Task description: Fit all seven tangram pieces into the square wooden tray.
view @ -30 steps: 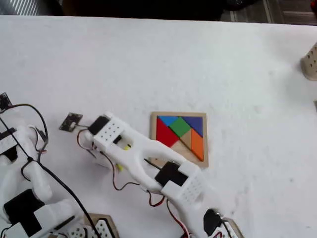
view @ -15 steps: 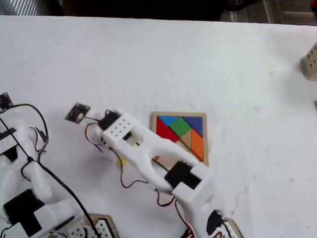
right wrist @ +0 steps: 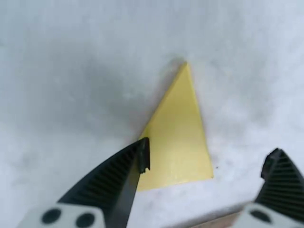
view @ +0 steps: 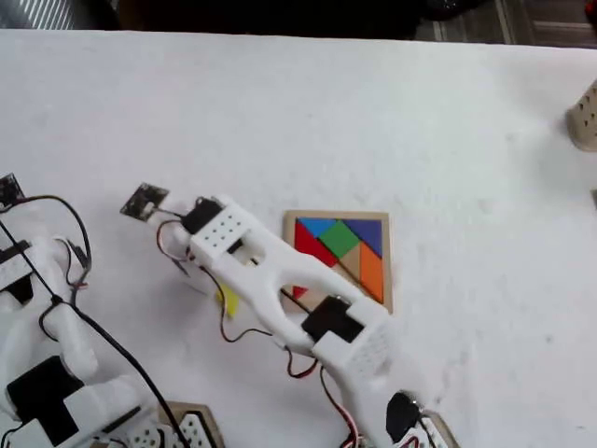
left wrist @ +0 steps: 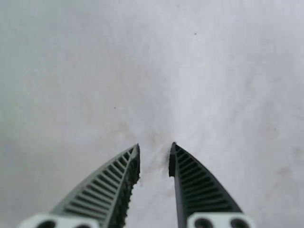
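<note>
The square wooden tray (view: 386, 271) is placed near the middle of the white desk (view: 373, 112). Red (view: 308, 248), blue (view: 317, 227), green (view: 338, 239), dark blue (view: 369, 233) and orange (view: 371, 272) pieces are seated flat inside it. The near left corner of the tray is covered by the right arm (view: 280, 280), so its contents there cannot be determined.

A yellow triangle (view: 228, 301) is located on the desk, left of the tray and apart from it. The right end effector (right wrist: 209, 164) is positioned over this triangle (right wrist: 178, 137) with its fingers spread wide and nothing gripped; one fingertip (right wrist: 142, 154) is seen over the triangle's edge.

The left end effector (left wrist: 154, 159) is held over bare desk with a narrow gap between its fingers, and nothing is gripped.
</note>
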Tool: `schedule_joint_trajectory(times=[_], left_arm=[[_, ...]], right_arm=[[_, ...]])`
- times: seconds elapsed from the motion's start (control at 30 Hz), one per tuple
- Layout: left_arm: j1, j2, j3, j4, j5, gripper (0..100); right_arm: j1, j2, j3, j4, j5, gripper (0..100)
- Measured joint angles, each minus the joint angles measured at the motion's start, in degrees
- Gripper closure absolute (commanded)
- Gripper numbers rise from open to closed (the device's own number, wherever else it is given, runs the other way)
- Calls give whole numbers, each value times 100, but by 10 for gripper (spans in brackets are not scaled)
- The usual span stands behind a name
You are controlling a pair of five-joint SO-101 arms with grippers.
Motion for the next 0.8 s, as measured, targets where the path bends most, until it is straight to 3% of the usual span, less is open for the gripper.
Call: schedule_joint_trajectory(times=[0.27,0.8], left_arm=[[0,0,0,0,0,868],[0,0,0,0,0,868]], right_arm=[[-18,651,-932,791,9,629],[-211,800,-967,782,-167,629]])
